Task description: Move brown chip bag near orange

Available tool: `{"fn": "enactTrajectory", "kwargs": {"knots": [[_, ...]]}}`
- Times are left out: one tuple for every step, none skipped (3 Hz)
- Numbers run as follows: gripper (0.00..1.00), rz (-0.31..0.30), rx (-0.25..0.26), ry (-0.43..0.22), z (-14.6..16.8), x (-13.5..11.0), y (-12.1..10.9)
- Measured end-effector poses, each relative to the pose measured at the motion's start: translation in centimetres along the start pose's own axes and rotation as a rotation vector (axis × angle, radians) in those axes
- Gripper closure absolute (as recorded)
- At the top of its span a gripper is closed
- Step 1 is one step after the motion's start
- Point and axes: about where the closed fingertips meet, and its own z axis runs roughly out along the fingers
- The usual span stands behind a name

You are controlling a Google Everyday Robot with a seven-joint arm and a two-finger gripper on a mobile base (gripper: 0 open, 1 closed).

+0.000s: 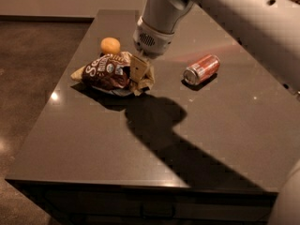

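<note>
Starting on the left, the big crinkly brown chip bag (107, 72) with tan edges and white script is lying on the dark, glossy table (84, 139), with its tan left corner poking out toward the table's left edge. Just behind it, the small round orange (110, 45) is sitting on the table. It's really close to the bag's upper edge, though I can't tell if they're actually touching.

Moving right, the tool (140, 73) is coming down from above onto the right end of the bag. Its tan fingers are opening at the crumpled right end of the bag, so it's letting go of the bag. The bag's right end is looking bunched up around the fingers.

The fat light-grey arm (225, 18) is reaching in from the upper right and throwing a big dark shadow (159, 125) across the middle of the table.

Further right, a red metal soda can (201, 69) is lying on its side, well apart from the bag and the tool, its silver end facing toward the front left.
</note>
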Motion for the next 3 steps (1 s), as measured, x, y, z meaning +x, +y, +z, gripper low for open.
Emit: {"fn": "enactTrajectory", "kwargs": {"knots": [[0.08, -0.006, 0.019, -0.003, -0.42, -0.73, -1.01], [0.00, -0.006, 0.019, -0.006, -0.29, -0.84, -1.00], [0.00, -0.007, 0.019, -0.006, -0.29, -0.85, -1.00]]}}
